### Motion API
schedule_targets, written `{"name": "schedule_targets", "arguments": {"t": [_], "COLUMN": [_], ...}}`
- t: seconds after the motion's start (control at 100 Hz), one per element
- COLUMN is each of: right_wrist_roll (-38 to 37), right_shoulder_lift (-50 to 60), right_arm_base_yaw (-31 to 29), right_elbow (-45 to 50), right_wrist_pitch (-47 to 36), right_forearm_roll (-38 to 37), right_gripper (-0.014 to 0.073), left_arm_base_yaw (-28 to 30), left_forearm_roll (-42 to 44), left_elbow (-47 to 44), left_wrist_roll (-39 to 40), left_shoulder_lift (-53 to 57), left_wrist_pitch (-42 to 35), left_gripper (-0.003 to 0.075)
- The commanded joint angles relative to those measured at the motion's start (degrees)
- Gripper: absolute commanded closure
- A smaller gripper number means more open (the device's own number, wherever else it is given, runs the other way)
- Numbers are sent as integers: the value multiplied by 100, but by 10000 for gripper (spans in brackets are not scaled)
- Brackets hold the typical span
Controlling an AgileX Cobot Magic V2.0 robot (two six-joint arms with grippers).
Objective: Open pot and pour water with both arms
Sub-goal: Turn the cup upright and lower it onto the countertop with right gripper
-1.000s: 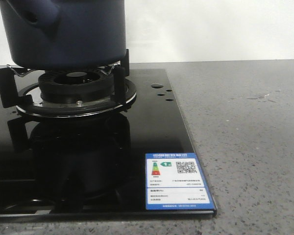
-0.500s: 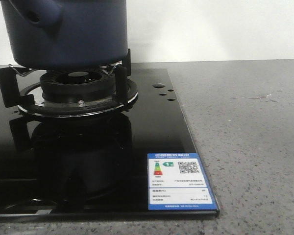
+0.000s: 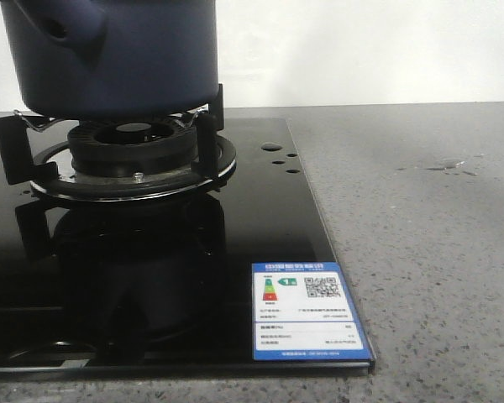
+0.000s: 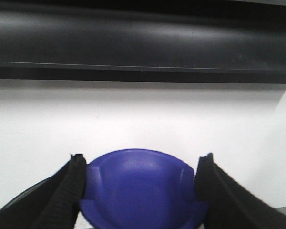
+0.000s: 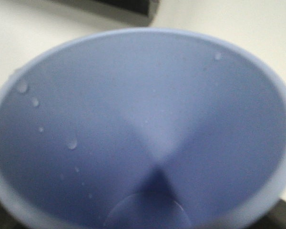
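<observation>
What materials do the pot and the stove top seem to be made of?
The pot: probably enamelled or coated metal, since its navy wall looks matte with only soft highlights. The stove top: likely black glass, glossy enough to mirror the burner.

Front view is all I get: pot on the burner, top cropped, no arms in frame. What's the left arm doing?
Observer: In the left wrist view the left gripper is clamped on a blue lid, one finger against each side, with a white wall behind it.
Operator: Right arm?
Observer: The right wrist view is filled by a pale blue cup, seen straight into its mouth.
Operator: Water in it?
Observer: Only droplets on the inner wall. I can see no pool at the bottom.
</observation>
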State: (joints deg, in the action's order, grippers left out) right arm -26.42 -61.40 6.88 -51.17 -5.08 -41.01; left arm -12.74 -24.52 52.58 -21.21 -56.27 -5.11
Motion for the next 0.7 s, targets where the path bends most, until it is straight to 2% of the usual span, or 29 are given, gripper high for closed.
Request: {"name": "schedule_targets", "arguments": {"t": [0.0, 0.23, 0.35, 0.58, 0.69], "right_wrist_roll": [-58, -58, -58, 66, 362], "right_shoulder_lift": [370, 497, 200, -549, -905], "right_arm_base_yaw": [-466, -1283, -1529, -1639, -1639], "right_elbow": [439, 1936, 2482, 2597, 2597], "right_wrist_pitch": [-1035, -2207, -2887, -3568, -3660], "right_forearm_roll": [173, 339, 930, 1047, 1047], "right_gripper": [247, 247, 247, 247, 248], "left_arm_base_yaw": [22, 22, 22, 22, 22], "left_forearm_roll": [26, 26, 26, 26, 26], "left_elbow": [228, 228, 228, 228, 228], "left_wrist_roll": [-7, -7, -7, -7, -7], "left_shoulder_lift": [127, 127, 127, 127, 127], "left_wrist_pitch": [-608, -608, -608, -608, -608], "left_gripper": [362, 362, 362, 362, 362]}}
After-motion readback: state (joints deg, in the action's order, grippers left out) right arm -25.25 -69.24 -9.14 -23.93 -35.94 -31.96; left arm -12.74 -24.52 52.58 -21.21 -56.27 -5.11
